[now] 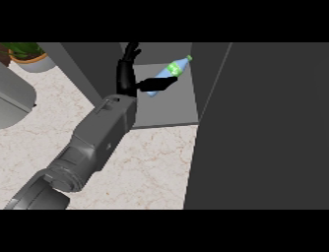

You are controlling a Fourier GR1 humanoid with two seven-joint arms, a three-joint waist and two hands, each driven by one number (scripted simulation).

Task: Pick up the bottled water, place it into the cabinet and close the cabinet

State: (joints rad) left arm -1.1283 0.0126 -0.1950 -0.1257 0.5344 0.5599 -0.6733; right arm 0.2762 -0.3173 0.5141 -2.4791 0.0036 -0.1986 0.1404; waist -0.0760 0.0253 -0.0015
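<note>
1. Grey rounded object (4,101), far left: cut off by the left edge, so what it is cannot be made out; it lies over the surface.
2. Potted plant (28,55), top left corner: green leaves in a pale pot, cropped by the top edge; only part shows.
3. Surface (146,167): pale marbled stone with faint reddish veining, running from the left edge to the tall dark panel on the right.
4. Grey forearm (94,142): enters from the lower left and rises diagonally toward the cabinet; its lower end is cut off by the bottom edge. Which arm it is cannot be told for certain; it comes in on the left side of the view.
5. Left robot hand (131,74): black, inside the cabinet opening. Long fingers stand upright and fairly straight; the thumb reaches sideways to the bottle. The contact is partly hidden; the hand looks open, the thumb passing in front of the bottle's lower end.
6. Water bottle (171,73): clear bluish plastic, green label, green cap; tilted, cap up and to the right, lower end at the thumb. Inside the cabinet, above its floor.
7. Cabinet (169,114): grey interior, light floor panel, open at the front.
8. Cabinet door (269,128): large dark grey panel filling the right, cut off at the edges.
</note>
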